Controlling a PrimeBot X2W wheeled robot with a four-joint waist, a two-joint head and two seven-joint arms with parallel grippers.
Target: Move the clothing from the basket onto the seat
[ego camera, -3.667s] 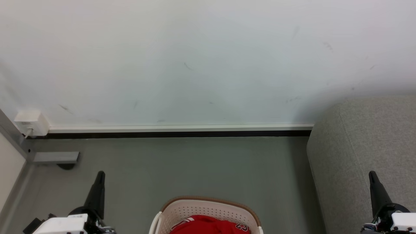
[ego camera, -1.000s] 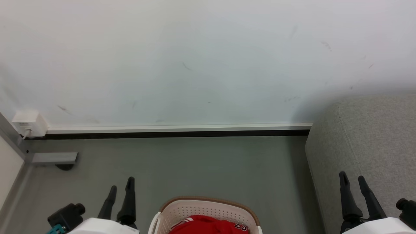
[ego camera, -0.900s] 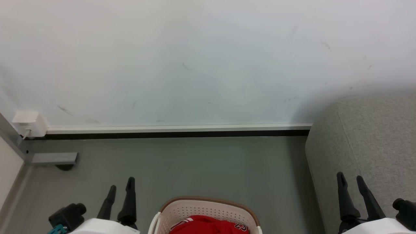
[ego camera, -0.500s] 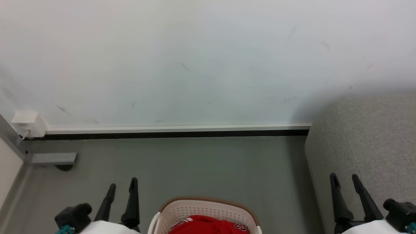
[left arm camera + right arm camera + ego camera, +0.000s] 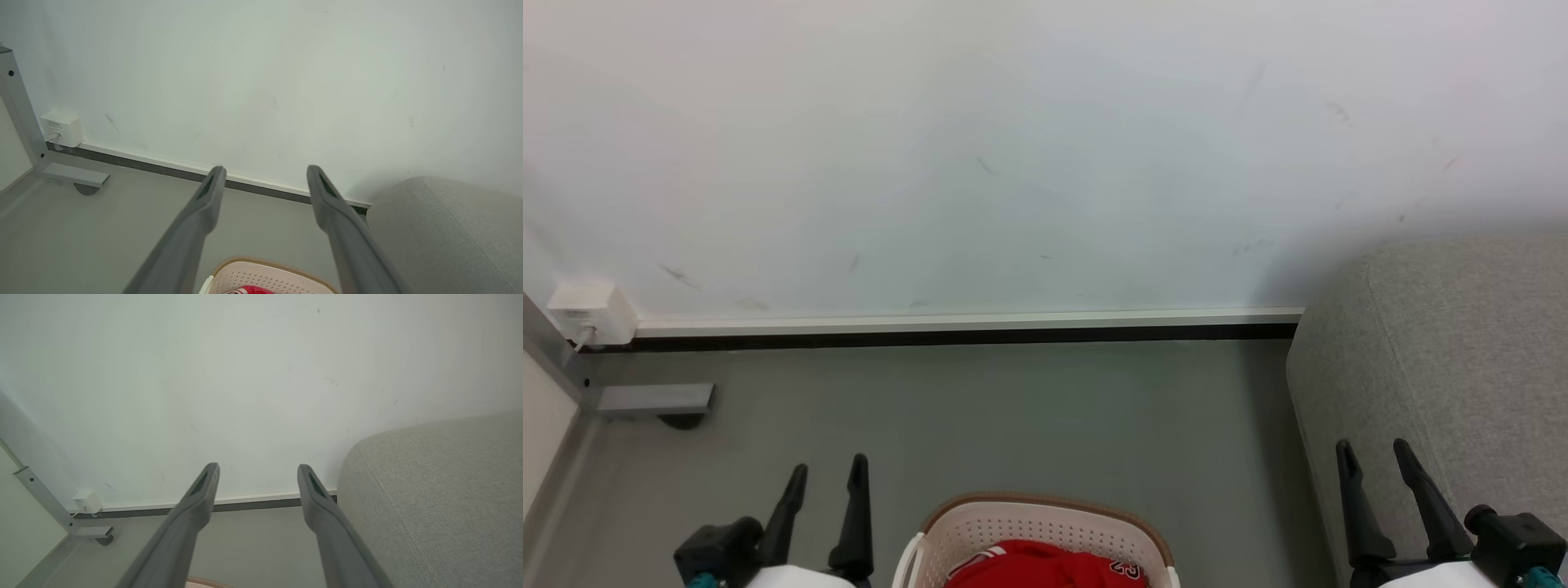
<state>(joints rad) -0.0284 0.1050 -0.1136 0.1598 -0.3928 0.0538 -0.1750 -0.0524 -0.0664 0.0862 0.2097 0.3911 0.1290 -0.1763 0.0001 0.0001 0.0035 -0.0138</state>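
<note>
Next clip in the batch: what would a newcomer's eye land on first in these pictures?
The bright red clothing stands out first, heaped in the cream basket at the bottom centre of the head view, on the grey floor. Next comes the big grey seat at the right, against the white wall. The left hand and right hand flank the basket, both open and empty.

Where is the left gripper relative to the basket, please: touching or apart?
Apart. The head view shows grey floor between the left gripper and the basket rim.
</note>
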